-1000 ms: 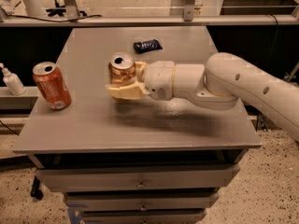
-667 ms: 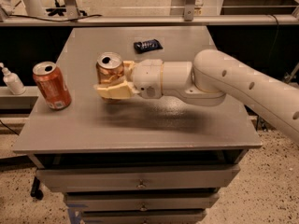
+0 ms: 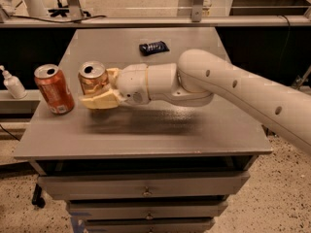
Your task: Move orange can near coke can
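The orange can, golden-amber with a silver top, is upright and held in my gripper, whose cream fingers are shut around its sides. It hangs just above the grey table at the left. The coke can, red-orange with a small white patch near its base, stands upright at the table's left edge, a short gap to the left of the held can. My white arm reaches in from the right.
A small dark wrapped packet lies at the back middle of the table. A white bottle stands on a lower ledge off the table's left side. Drawers sit under the table top.
My gripper has carried the orange can leftward across the table, from near the middle to close beside the coke can. The coke can has not moved.
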You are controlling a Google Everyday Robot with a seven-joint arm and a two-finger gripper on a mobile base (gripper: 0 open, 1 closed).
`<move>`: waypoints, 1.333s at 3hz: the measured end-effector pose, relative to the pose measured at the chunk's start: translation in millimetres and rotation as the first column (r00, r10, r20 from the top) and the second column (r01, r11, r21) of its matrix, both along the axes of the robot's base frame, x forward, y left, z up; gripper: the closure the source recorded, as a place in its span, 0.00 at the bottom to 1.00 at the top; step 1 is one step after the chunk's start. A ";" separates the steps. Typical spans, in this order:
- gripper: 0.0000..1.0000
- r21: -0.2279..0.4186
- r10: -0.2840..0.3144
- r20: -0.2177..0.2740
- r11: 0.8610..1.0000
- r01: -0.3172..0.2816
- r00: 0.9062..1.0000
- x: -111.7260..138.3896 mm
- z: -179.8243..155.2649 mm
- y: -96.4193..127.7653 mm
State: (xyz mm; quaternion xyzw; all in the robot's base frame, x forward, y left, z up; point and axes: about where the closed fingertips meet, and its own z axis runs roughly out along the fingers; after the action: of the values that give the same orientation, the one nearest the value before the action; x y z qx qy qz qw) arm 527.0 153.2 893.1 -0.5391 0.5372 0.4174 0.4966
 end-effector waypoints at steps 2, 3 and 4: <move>1.00 -0.021 0.015 -0.018 1.000 -0.015 1.000 17.5 -18.6 24.9; 0.83 -0.015 0.010 -0.032 1.000 -0.011 0.999 25.2 -24.8 31.9; 0.59 -0.012 0.009 -0.039 1.000 -0.010 0.999 29.3 -28.6 37.7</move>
State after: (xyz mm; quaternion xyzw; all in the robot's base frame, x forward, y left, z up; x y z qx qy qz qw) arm 556.3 190.9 864.5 -0.5365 0.5469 0.4269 0.4805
